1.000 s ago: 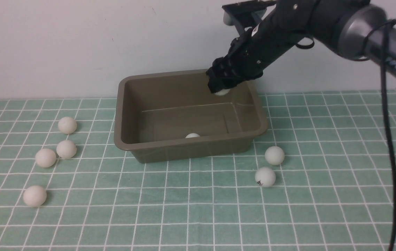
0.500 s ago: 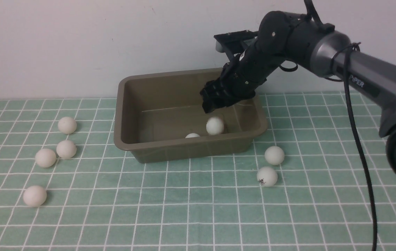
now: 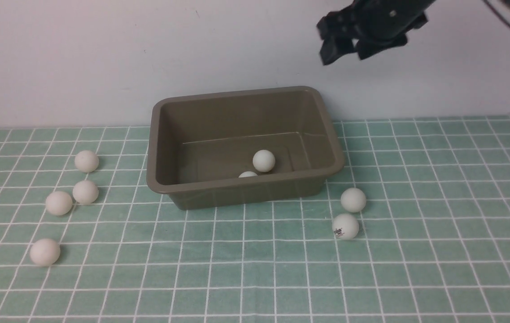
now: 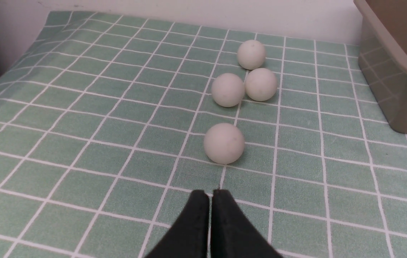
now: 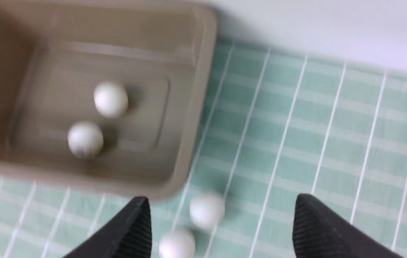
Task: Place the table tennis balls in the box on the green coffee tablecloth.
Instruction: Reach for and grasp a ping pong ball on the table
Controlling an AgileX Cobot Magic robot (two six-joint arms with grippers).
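The olive-brown box [image 3: 237,197] stands on the green coffee tablecloth [image 3: 255,278]. Two table tennis balls [image 3: 263,160] [image 3: 248,174] lie inside it, also seen from the right wrist [image 5: 110,99]. Several balls lie left of the box [image 3: 85,192]. Two more lie at its front right corner, one plain [image 3: 353,199], one with a logo [image 3: 345,226]. My right gripper [image 3: 346,53] hangs open and empty high above the box's back right corner [image 5: 222,200]. My left gripper [image 4: 210,195] is shut and empty, low over the cloth well short of the nearest ball [image 4: 223,143].
A pale wall rises straight behind the box. The cloth's left edge falls off in the left wrist view. The box's near corner [image 4: 396,71] shows to one side of the left-hand balls.
The right gripper let its ball go over the box; the ball dropped and now rests on the box floor. The right arm then rose up and to the right. The left gripper stayed still.
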